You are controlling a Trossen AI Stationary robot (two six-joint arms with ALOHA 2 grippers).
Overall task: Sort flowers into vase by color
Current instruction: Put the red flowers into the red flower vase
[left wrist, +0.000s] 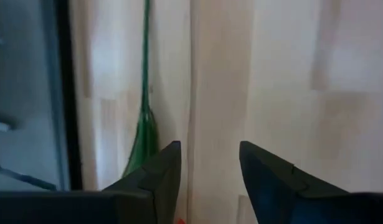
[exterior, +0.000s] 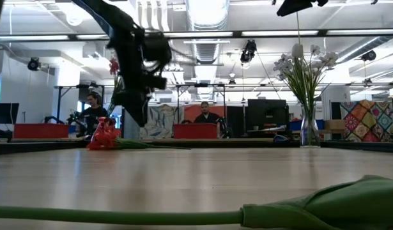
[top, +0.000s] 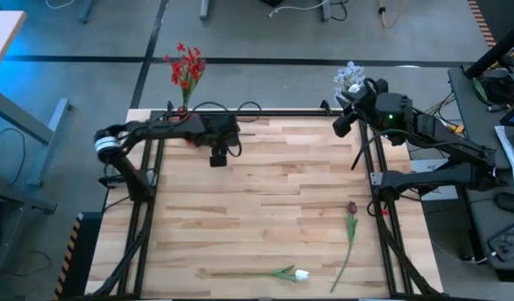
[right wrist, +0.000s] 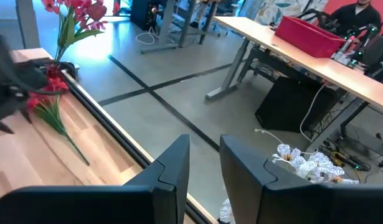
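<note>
Table (top: 257, 209): pale wood planks, smooth, slight sheen, visible grain. Table frame (top: 148, 226): black metal, matt. Vase (exterior: 307, 133): clear glass, glossy. Flowers: red cluster (top: 186, 67) looks like cloth or plastic, matt; white tulip (top: 301, 274) smooth, stems plastic-looking green. Left pincer (left wrist: 207, 180) fingers: dark, matt plastic look. Floor (top: 257, 33): grey, smooth, dull.

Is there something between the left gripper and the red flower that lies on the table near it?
Nothing visible. The left gripper, fingers open, hovers over bare wood right beside the red flower lying at the table's far edge. In the left wrist view its green stem shows just past one finger.
</note>
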